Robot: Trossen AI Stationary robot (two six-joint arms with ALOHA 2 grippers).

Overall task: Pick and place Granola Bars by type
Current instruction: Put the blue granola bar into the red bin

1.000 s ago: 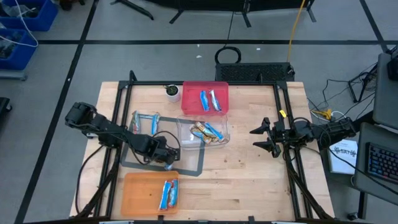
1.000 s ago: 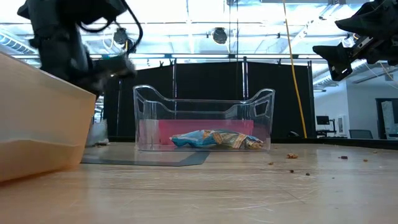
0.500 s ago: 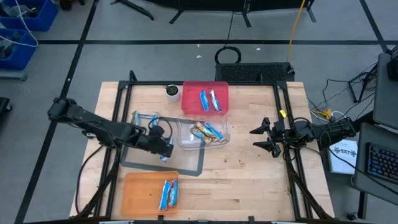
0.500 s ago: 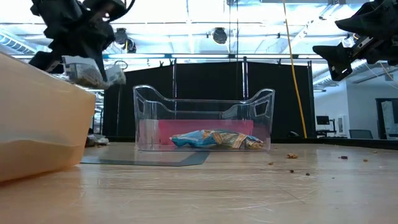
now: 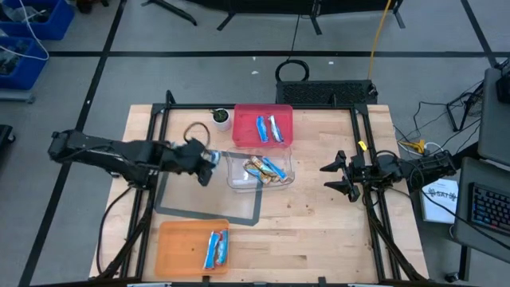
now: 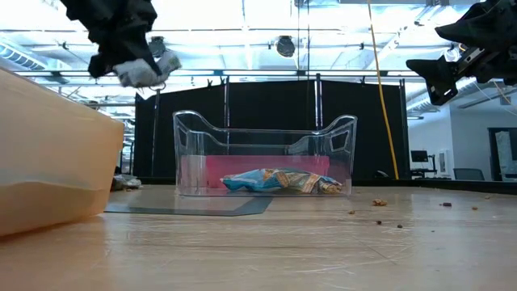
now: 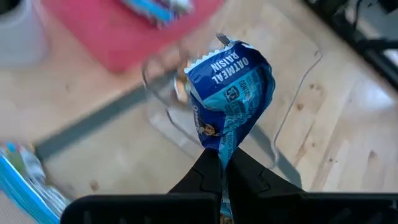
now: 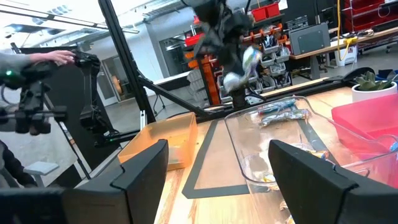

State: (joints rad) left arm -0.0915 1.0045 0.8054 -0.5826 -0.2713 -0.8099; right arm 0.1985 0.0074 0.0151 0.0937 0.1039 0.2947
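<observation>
From the front edge of the bench, the orange tray [image 5: 177, 241] comes first, with two blue bars [image 5: 215, 248] lying side by side in it, their long axes running front to back. Beyond the tray a dark-taped rectangle [image 5: 209, 215] is marked on the wood.

Past that, the clear bin [image 5: 236, 177] is my landmark. The left pincer [image 5: 205, 163] hangs just to the left of the clear bin, raised off the bench, its tips pressed together on the tail of a blue oatmeal-raisin bar [image 7: 229, 104]; the bar sticks out lengthwise beyond the tips. Where that bar goes looks like the crux: the red tray [image 5: 247, 127] sits directly behind the clear bin, the orange tray well to its front, and the bar is between them. Which one suits it I cannot tell, since both hold blue bars.

Inside the clear bin lie a few bars [image 5: 264, 168], tan and blue; I make out about three, not surely. The red tray holds two blue bars [image 5: 268, 128]. A small white cup [image 5: 221, 118] stands at its left.

Well right of the clear bin, the right pincer [image 5: 343, 177] waits with fingers spread, holding nothing.
</observation>
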